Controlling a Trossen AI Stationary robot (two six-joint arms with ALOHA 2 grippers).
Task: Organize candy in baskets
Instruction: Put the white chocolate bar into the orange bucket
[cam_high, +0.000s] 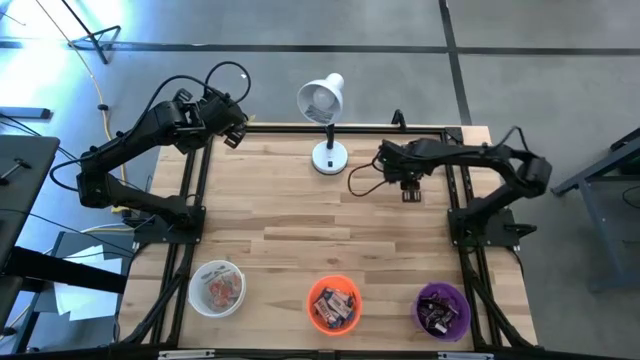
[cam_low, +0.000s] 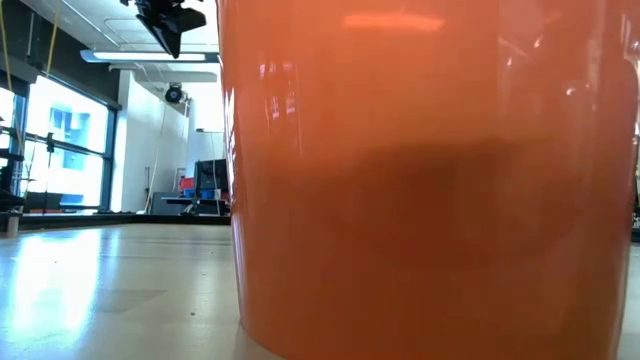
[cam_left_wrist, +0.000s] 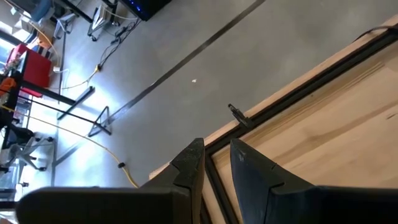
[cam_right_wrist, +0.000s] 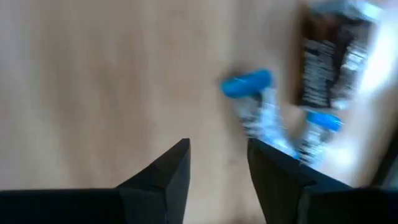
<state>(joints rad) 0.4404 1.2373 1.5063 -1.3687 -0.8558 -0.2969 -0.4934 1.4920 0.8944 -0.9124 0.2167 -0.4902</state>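
Candy (cam_right_wrist: 323, 59): loose brown and blue-ended pieces on the table, shown only by the right wrist view, blurred.
Baskets: white basket (cam_high: 217, 288), orange basket (cam_high: 334, 304), purple basket (cam_high: 442, 310) along the near edge, filled.
Low view: orange wall blocks nearly everything.
Right gripper (cam_right_wrist: 217, 165): fingers parted, empty, above the wood.
Left gripper (cam_left_wrist: 216, 165): narrow gap, empty, far left corner.

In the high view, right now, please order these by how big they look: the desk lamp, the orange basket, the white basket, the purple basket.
1. Desk lamp: largest, counting head, stem and base together.
2. White basket, orange basket and purple basket: all three look alike in size, so I cannot rank them.
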